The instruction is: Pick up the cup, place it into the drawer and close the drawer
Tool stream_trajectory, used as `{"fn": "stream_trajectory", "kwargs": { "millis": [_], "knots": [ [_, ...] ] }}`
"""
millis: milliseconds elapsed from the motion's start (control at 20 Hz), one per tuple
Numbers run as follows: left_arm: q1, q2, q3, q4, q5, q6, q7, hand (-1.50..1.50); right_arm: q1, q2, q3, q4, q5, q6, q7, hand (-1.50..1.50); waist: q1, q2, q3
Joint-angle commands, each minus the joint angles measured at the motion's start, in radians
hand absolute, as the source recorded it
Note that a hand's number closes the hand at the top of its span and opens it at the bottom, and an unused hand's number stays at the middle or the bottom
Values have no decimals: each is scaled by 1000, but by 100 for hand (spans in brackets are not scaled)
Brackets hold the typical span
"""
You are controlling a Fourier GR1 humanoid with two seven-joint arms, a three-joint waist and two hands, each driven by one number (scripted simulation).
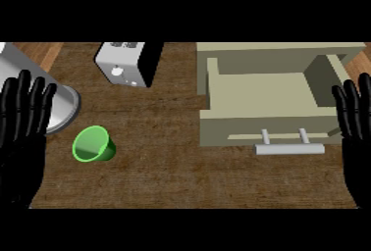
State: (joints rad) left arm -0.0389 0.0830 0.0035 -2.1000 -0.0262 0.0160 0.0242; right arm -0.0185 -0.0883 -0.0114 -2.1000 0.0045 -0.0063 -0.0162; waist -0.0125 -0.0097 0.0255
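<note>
A green cup point(94, 144) lies tilted on the brown counter at the left, its mouth turned toward me. At the right stands a beige drawer unit with its drawer point(261, 95) pulled out and nothing inside; a grey bar handle point(289, 147) sticks out from the drawer's front. My left hand point(22, 132) rests open at the left edge, fingers up, just left of the cup and apart from it. Along the right edge my right hand point(357, 132) rests open beside the drawer's front corner.
A shiny metal pot point(51, 105) sits at the far left, partly behind my left hand. A white toaster point(123, 63) stands at the back, left of the drawer unit. Bare counter point(181, 181) stretches between the cup and the drawer.
</note>
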Motion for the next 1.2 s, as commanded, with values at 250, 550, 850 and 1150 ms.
{"fn": "stream_trajectory", "kwargs": {
  "millis": [250, 550, 850, 1150],
  "knots": [
    [-14, 208, -13, 71, 454, -512, -102, -150, -12, -6, 9, 17, -10, 25, -28, -150, 3, 14, -32],
    [-41, 365, 156, 417, 820, -699, 32, -150, -28, -49, 31, 121, -64, 115, 33, -150, 2, 22, -27],
    [-143, 391, 184, 767, 736, -885, -34, -150, -123, -49, 37, 168, -56, 113, 116, -150, 5, 14, -27],
    [-257, 371, 225, 1032, 457, -960, -210, -150, -172, -62, -16, 252, -85, 146, 42, -150, 4, 15, -27]
  ]
}}
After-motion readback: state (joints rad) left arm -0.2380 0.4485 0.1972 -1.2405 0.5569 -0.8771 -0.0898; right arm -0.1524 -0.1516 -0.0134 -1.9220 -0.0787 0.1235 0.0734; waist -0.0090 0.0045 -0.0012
